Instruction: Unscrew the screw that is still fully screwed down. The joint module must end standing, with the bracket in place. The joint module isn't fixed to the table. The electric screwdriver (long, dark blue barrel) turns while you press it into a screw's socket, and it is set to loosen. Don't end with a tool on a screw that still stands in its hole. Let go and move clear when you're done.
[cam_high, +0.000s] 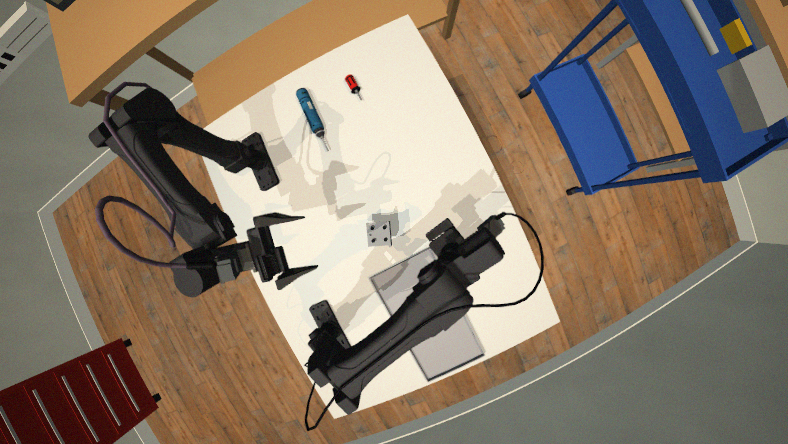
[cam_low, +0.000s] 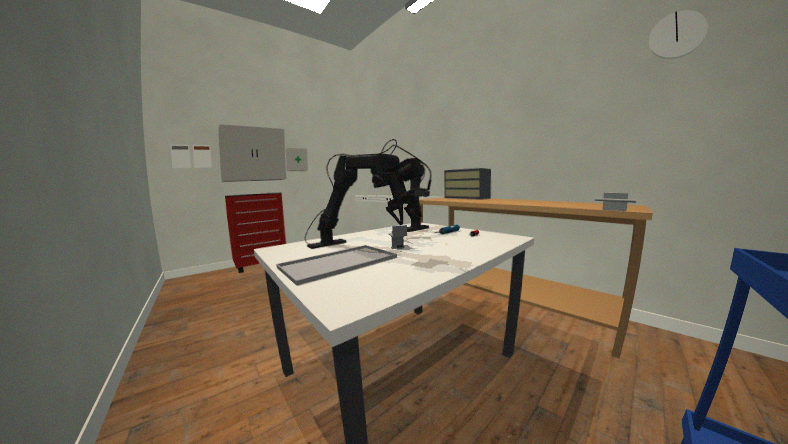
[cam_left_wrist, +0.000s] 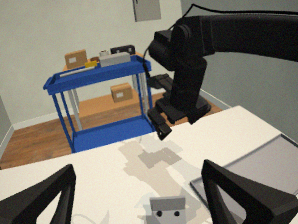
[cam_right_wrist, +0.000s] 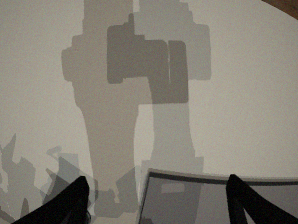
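Observation:
The grey joint module with its bracket stands upright near the table's middle. Several dark spots show on its top; I cannot tell screw from hole or which screw is fully down. The electric screwdriver, with a long blue barrel, lies on the table on the far side from the tray. My left gripper is open and empty, pointing towards the module from a short way off. My right gripper is open and empty, pointing down above the table near the tray's edge.
A small red screwdriver lies beside the electric one. A shallow grey tray lies on the other side of the module, partly under the right arm in the top view. A blue cart stands off the table.

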